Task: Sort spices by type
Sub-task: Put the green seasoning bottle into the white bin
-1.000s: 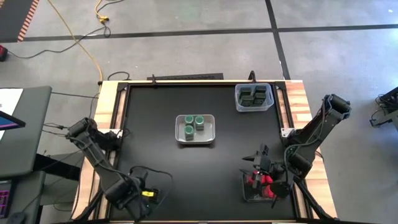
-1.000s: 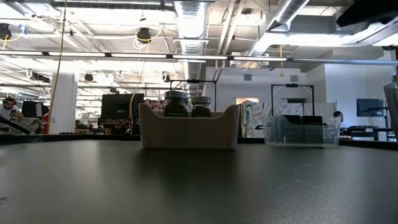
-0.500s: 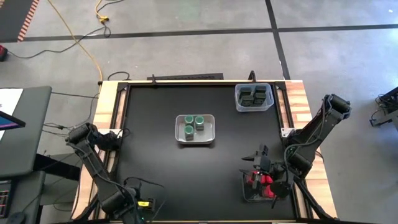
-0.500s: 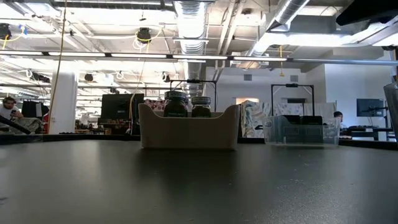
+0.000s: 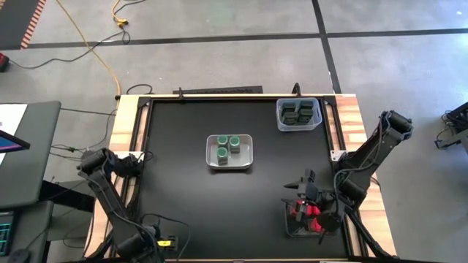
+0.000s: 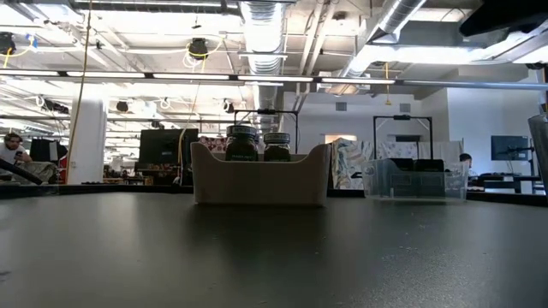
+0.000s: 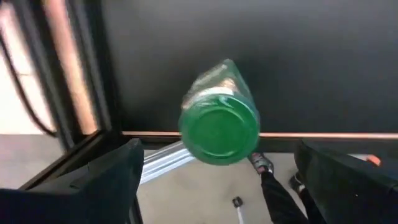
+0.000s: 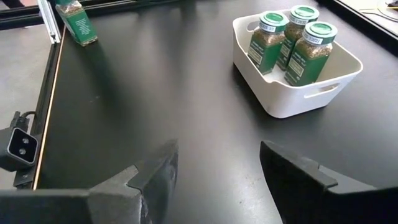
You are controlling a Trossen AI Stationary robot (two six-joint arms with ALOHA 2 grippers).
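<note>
Left jaws wide above green-lidded jar [image 7: 219, 121]

White tray [image 5: 249, 151] mid-table — clear bin [image 5: 317, 123] at far corner.

Left arm [image 5: 110, 193]: dark jointed links, black cabling, small yellow tag behind jaws. Left gripper [image 7: 217, 186]: two broad matte-black fingers. Right arm [image 5: 369, 157]: dark, same build. Right gripper [image 8: 217, 174]: angular grey-black fingers.

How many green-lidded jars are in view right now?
4: three green-lidded glass spice jars in the white plastic bin mid-table; one at the table's left near edge. More may be hidden.
</note>
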